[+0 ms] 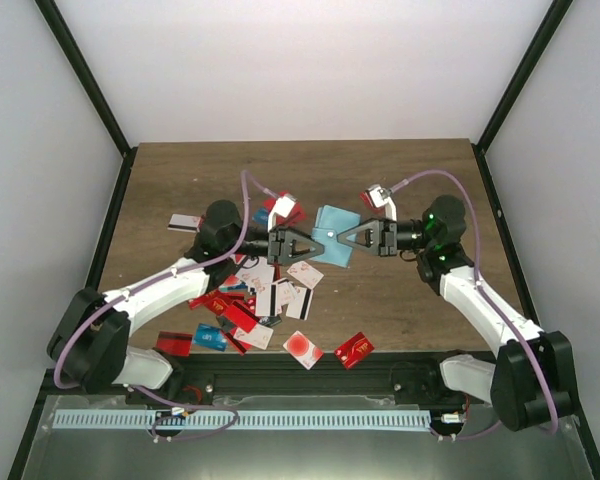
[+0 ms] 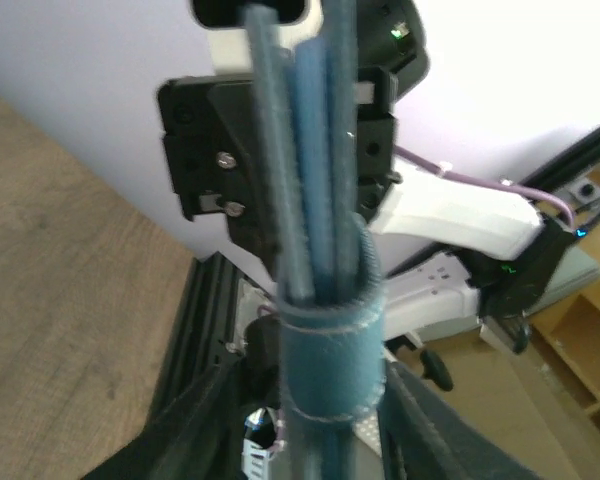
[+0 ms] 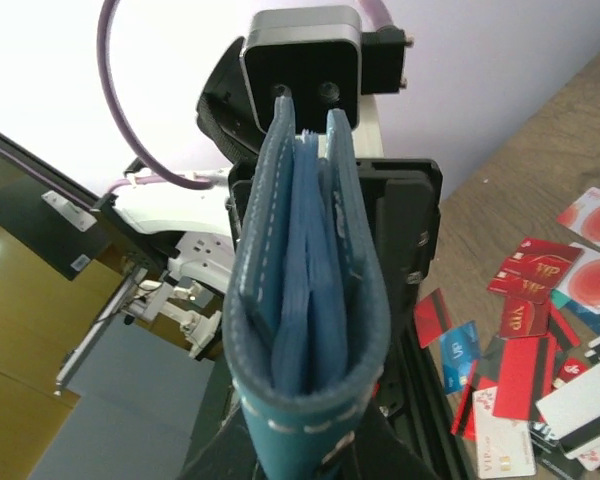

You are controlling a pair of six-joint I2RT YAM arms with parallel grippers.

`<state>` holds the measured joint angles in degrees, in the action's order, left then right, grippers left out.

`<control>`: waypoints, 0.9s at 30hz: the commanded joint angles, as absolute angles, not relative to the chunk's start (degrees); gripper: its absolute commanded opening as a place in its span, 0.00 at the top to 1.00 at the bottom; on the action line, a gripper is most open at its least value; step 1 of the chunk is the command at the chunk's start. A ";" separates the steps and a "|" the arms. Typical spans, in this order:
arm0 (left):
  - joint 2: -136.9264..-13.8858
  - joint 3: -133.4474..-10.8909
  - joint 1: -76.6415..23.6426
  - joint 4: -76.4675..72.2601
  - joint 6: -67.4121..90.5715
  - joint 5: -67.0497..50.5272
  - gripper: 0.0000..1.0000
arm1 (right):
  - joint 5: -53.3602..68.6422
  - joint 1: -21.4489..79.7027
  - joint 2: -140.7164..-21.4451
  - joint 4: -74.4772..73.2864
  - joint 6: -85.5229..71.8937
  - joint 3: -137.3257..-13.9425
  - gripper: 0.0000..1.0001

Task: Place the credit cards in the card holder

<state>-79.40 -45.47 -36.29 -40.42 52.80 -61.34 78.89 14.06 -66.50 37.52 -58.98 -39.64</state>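
Observation:
The teal-blue card holder [image 1: 332,222] is held folded, up off the table at mid-table, with a gripper on each side. My left gripper [image 1: 318,243] is opening around its left edge; in the left wrist view the holder [image 2: 330,370] stands edge-on between the dark fingers [image 2: 185,440]. My right gripper [image 1: 341,238] is shut on its right edge; in the right wrist view its spine and lighter blue pockets [image 3: 310,300] fill the middle. The credit cards [image 1: 260,300] lie in a loose pile below the left gripper, mostly red and white, and also show in the right wrist view [image 3: 525,300].
A red card [image 1: 354,348] and a white card with a red dot [image 1: 302,349] lie near the front edge. A blue card [image 1: 209,337] and a red card [image 1: 174,343] lie front left. One card [image 1: 185,222] sits apart at left.

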 commanded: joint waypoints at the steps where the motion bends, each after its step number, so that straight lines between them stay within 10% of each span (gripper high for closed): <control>1: -77.29 -49.71 -35.84 -24.73 39.46 -54.37 0.51 | 76.19 14.39 -64.27 20.60 -46.53 -45.26 0.99; 12: -69.27 -54.77 -38.82 8.43 14.68 -9.88 0.17 | 60.08 14.38 -68.54 -9.74 -31.84 -52.85 0.99; 27: -80.76 -58.25 -47.61 6.38 7.10 -0.67 0.07 | 54.45 14.50 -75.59 -26.09 -23.99 -57.88 0.99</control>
<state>-77.93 -55.88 -46.15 7.79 9.96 -2.72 55.24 14.33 -74.56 -20.43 -27.59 -54.81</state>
